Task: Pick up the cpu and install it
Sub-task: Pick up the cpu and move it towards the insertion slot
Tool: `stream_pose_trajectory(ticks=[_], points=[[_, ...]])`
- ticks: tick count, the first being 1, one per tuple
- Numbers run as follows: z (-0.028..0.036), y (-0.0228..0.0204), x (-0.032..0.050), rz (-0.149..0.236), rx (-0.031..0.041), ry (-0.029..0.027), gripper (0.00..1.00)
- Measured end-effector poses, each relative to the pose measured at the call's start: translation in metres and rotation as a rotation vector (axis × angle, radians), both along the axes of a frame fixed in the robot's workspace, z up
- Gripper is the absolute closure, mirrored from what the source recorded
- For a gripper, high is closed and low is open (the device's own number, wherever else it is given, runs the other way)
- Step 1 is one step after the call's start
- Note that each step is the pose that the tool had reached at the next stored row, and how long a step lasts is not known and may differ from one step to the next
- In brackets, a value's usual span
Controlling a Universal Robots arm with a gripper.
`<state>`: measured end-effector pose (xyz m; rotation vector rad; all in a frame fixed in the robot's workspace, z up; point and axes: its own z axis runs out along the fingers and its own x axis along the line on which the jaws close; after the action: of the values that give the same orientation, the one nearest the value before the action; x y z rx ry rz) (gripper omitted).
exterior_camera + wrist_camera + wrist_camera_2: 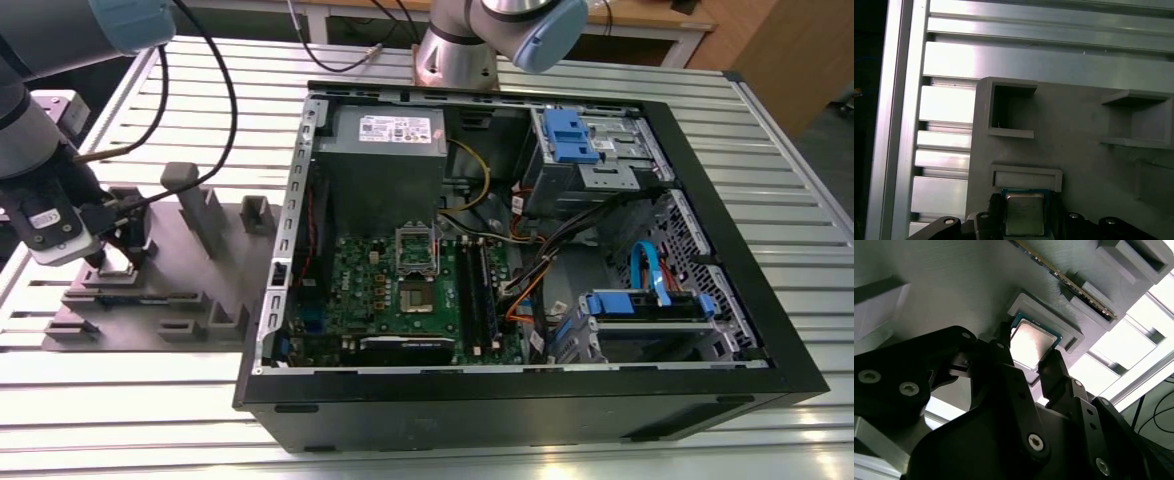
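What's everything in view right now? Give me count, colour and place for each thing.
cpu: one, silvery top, in a nest of the fixture
fixture: one, grey, on the table at the exterior view's left
computer case: one, black, open, mid-table
motherboard: one, green, inside the case
socket: one, metal-framed, on the motherboard
power supply: one, grey, inside the case
drive brackets: two, blue, inside the case
cables: several, black, orange, yellow and blue, inside the case
table: one, silvery, slatted
robot arms: two, grey with blue caps, exterior view's left and behind the case
gripper: one, black, down at the cpu
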<state>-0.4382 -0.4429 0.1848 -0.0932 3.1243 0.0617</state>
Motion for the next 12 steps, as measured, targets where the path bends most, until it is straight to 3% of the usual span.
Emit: stream_pose_trajectory(ticks=[12], points=[[-0.0027,0.0007,-0.0005,0.0,0.0012,0.0008,0.53]])
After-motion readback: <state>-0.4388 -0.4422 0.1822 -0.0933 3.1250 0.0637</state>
